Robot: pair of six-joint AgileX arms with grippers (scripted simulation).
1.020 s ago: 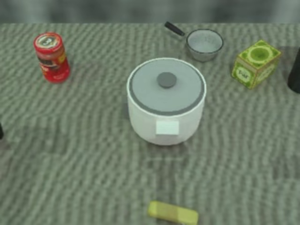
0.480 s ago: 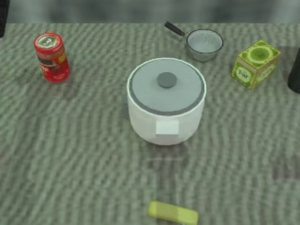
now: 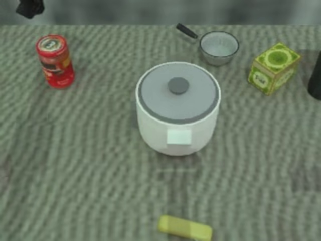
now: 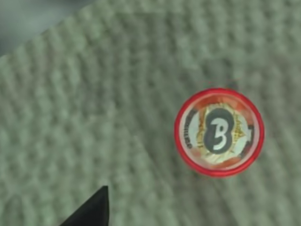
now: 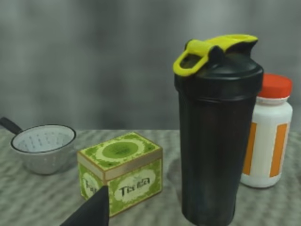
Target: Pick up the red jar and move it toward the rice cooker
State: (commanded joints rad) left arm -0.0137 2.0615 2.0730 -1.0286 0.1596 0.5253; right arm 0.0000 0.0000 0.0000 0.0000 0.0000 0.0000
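The red jar [image 3: 55,61] stands upright at the table's far left, and its red-and-white lid [image 4: 218,132] shows from straight above in the left wrist view. The rice cooker [image 3: 178,108], white with a grey lid and dark knob, sits mid-table to the jar's right. My left gripper [image 3: 30,7] hovers high at the far left corner, beyond the jar and apart from it. It is open, and one dark fingertip [image 4: 93,211] shows with nothing held. My right gripper is outside the top view. One of its fingertips [image 5: 91,211] shows, open and empty, in front of the green box.
A small grey saucepan [image 3: 219,47] sits behind the cooker. A green-yellow tea box [image 3: 274,68] stands at the far right, with a black shaker bottle [image 5: 217,132] and a white pill bottle [image 5: 267,136] beside it. A yellow block [image 3: 185,227] lies near the front edge.
My left arm has gone from the table's left edge up to the far left corner, then a little rightward towards the jar. The jar and cooker have not moved.
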